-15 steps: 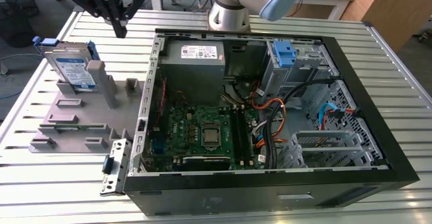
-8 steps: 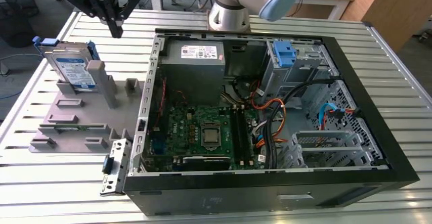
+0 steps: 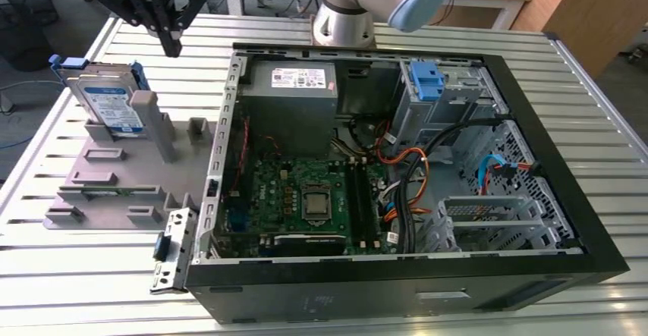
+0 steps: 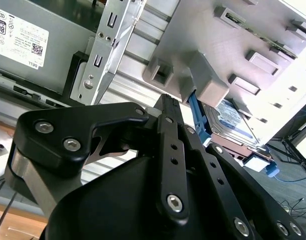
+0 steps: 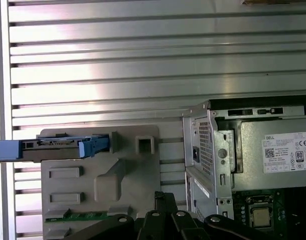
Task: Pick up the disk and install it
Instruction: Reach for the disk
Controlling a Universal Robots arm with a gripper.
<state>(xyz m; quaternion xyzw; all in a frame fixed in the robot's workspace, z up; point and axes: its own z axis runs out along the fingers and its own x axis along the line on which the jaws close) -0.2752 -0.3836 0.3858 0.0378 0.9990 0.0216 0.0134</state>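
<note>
The disk (image 3: 106, 101) is a silver hard drive with a white and blue label and a blue carrier frame. It stands on edge, leaning in the far end of a grey holder (image 3: 111, 177) at the exterior view's left. My gripper (image 3: 172, 46) hangs in the air behind and to the right of the disk, apart from it. Its fingers meet at their tips with nothing between them. In the second wrist view the disk (image 4: 233, 120) lies past the gripper (image 4: 165, 100). In the first wrist view the disk (image 5: 57, 147) is seen edge on in the holder (image 5: 107, 180).
An open computer case (image 3: 567, 161) lies on the slatted metal table (image 3: 81, 290), to the right of the holder. It holds a grey power-supply box (image 3: 294, 86), a green motherboard (image 3: 303, 199), cables, and a metal drive cage with a blue latch (image 3: 426, 82). The arm's base (image 3: 344, 17) stands behind the case.
</note>
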